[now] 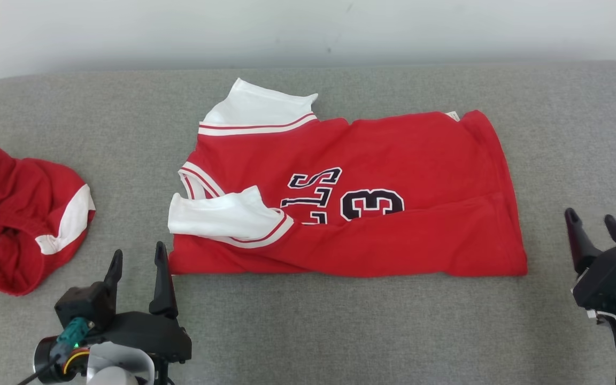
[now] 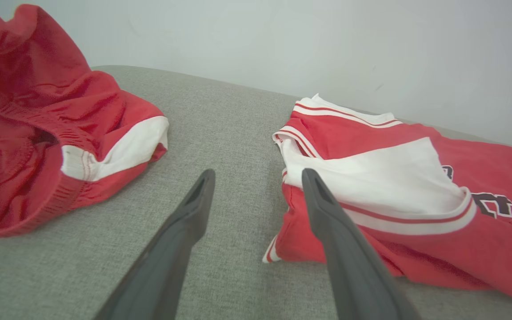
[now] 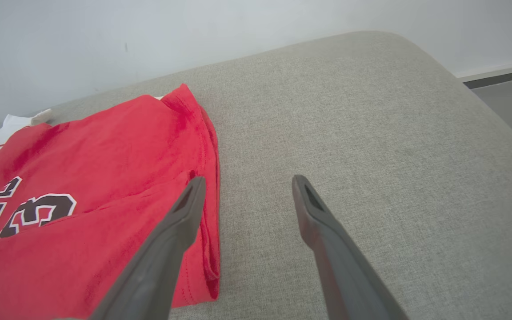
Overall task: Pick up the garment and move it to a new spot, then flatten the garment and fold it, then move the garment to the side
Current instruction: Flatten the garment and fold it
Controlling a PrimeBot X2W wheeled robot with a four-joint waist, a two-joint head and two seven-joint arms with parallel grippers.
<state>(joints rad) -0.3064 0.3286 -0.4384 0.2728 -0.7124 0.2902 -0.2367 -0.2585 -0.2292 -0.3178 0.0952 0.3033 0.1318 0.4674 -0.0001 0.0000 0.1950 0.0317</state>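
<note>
At the near edge of the grey fabric-covered table, the left hand stands with its two dark fingers spread and nothing between them. Its right finger rises just beside the near-left corner of the red jersey. It does not touch the cloth.

Toward the near-right corner, the right hand is spread wide and empty over bare fabric. It is a little apart from the jersey's hem.

The jersey lies across the middle of the table, collar toward the left edge and hem toward the right. Its near long side is folded up over the front, partly covering the dark letters and the number 13. One white sleeve is folded onto the chest; the other sticks out toward the far edge.

At the left edge, well apart, a second red garment with a white band lies bunched.

Past the far edge stands a pale wall.
</note>
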